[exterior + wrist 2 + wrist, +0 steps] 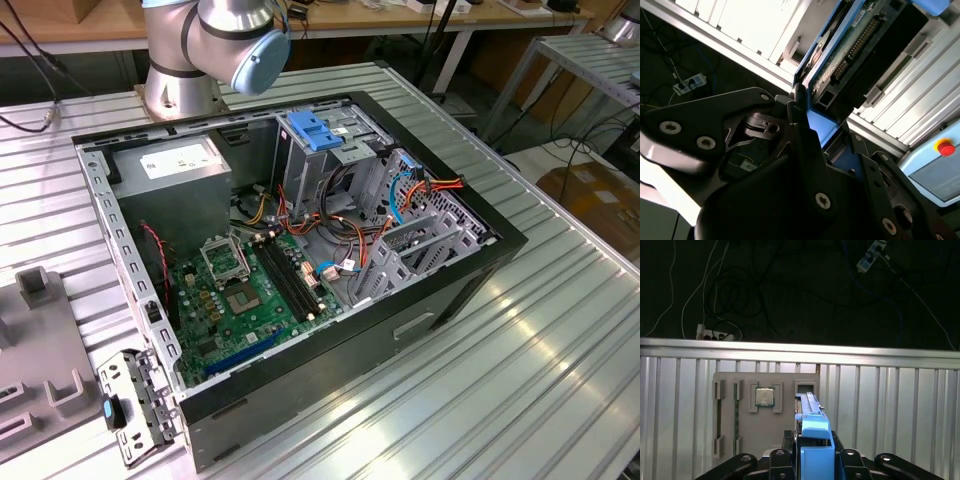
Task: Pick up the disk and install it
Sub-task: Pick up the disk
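Observation:
In both wrist views my gripper (812, 460) is shut on the disk (811, 422), which stands edge-on between the black fingers (782, 460). One blue side rail of the disk faces the first wrist camera. The second wrist view shows the disk (855, 37) from its underside, with a green circuit board and a blue rail running along the edge, and the gripper (822, 132) clamped on its near end. The disk hangs in the air above a ribbed metal table (890, 405).
An open computer case (470, 290) lies on the ribbed table, with a motherboard, cables and a blue bracket (310, 130) on its drive cage. A grey fixture tray (765, 440) holding a processor chip (765, 396) lies under the gripper. The arm's base (180, 85) stands behind the case.

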Motion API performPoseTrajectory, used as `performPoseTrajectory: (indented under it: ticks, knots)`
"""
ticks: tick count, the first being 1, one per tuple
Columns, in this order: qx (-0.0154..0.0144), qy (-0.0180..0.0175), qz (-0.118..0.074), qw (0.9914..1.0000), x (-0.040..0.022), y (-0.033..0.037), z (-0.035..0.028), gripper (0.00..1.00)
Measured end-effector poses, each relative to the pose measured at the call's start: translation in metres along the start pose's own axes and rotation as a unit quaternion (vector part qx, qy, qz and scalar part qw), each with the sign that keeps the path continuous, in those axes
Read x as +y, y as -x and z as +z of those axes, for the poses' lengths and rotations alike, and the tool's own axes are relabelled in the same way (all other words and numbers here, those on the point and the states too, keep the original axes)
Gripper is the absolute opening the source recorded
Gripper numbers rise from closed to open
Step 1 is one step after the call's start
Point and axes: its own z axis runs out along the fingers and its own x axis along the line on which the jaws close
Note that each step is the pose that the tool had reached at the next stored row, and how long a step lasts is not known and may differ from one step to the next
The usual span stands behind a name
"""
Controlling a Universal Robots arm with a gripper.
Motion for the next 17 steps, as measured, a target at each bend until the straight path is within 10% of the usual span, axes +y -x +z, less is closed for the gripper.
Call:
performPoseTrajectory:
  ticks: [17]
  knots:
    - [0.0000, 0.0003, 0.000, 1.00000, 0.0007, -0.0006, -0.0376, 0.37]
